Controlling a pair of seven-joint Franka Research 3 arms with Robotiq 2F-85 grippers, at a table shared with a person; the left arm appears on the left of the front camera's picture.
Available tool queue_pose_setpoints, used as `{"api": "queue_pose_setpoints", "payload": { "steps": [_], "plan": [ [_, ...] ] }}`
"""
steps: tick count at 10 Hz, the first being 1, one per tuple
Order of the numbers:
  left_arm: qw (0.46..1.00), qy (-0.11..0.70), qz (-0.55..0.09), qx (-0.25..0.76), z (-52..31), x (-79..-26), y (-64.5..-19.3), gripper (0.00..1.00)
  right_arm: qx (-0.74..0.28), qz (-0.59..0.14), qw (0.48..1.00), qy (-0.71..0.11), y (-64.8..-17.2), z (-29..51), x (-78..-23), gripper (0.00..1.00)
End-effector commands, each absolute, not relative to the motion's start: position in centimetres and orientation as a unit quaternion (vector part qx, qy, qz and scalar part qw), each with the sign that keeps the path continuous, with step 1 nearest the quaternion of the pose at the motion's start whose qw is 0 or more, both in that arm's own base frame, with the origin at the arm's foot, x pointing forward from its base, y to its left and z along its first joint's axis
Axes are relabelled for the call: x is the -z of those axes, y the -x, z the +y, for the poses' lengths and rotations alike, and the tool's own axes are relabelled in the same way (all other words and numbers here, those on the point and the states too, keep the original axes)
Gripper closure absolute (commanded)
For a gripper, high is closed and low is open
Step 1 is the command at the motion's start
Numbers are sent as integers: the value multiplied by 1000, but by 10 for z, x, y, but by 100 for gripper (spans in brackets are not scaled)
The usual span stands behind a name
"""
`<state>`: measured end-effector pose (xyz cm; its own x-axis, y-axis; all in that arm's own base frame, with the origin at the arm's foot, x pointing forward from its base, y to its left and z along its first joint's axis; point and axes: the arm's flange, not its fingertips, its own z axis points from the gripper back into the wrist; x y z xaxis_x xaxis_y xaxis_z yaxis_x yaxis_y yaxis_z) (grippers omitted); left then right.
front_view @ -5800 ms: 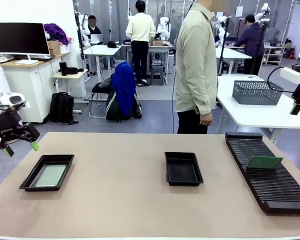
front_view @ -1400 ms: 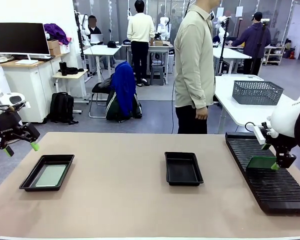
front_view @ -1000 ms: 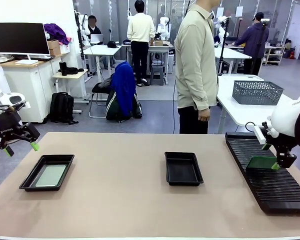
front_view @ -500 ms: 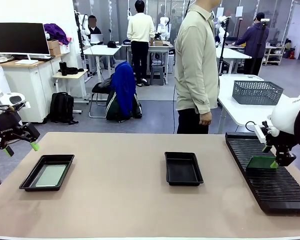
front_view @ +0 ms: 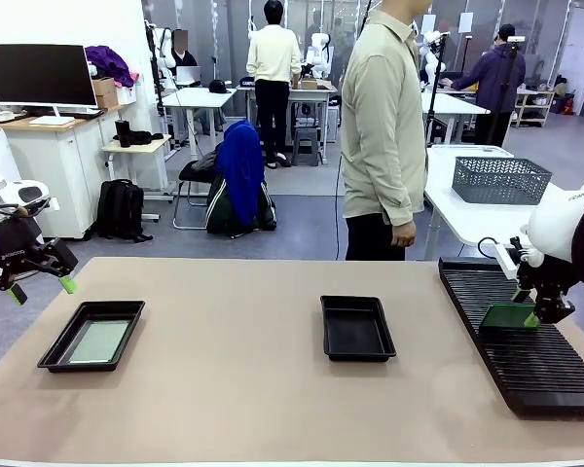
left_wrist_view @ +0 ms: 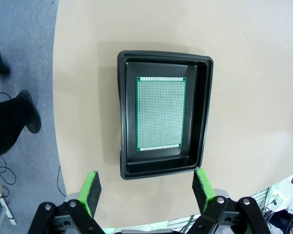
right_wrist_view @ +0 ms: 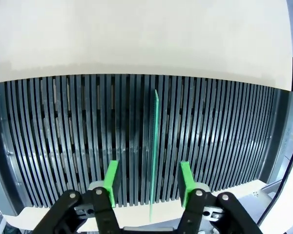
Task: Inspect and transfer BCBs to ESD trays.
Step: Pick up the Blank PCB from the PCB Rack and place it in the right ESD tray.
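A green BCB (front_view: 509,316) stands on edge in a slot of the black ribbed rack (front_view: 526,365) at the right. My right gripper (front_view: 526,305) hangs over its right end, half closed. In the right wrist view the BCB (right_wrist_view: 155,126) runs edge-on between the green pads (right_wrist_view: 111,179) of the right gripper (right_wrist_view: 148,178), with a gap on each side. Another BCB (front_view: 97,341) lies flat in the left ESD tray (front_view: 127,309). My left gripper (front_view: 43,289) hovers open, above and left of it. The left wrist view shows that BCB (left_wrist_view: 160,113), its tray (left_wrist_view: 124,122) and the left gripper (left_wrist_view: 146,186). The middle ESD tray (front_view: 355,304) holds nothing.
A person in a pale shirt (front_view: 382,126) stands at the table's far edge, hands down. The rack (right_wrist_view: 63,136) spans the table's right side. A grey mesh basket (front_view: 499,179) sits on a white table behind.
My right gripper's jaws have narrowed around the standing board over the last second. The left arm has not moved.
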<state>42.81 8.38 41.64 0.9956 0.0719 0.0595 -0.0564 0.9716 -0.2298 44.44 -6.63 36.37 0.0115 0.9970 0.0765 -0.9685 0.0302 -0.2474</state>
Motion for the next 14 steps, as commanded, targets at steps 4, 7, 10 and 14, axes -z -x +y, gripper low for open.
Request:
{"api": "queue_pose_setpoints", "payload": {
  "steps": [4,7,10,14],
  "plan": [
    [992,118,-40,-26,85,-415,-430,0,-696,-117,707,43,-452,-74,-358,57],
    [992,118,-40,-26,85,-415,-430,0,-696,-117,708,38,-453,-76,-356,67],
    [992,118,-40,-26,85,-415,-430,0,-694,-116,709,35,-454,-78,-354,78],
    [992,118,-40,-26,85,-415,-430,0,-692,-119,711,32,-453,-80,-351,92]
  ]
}}
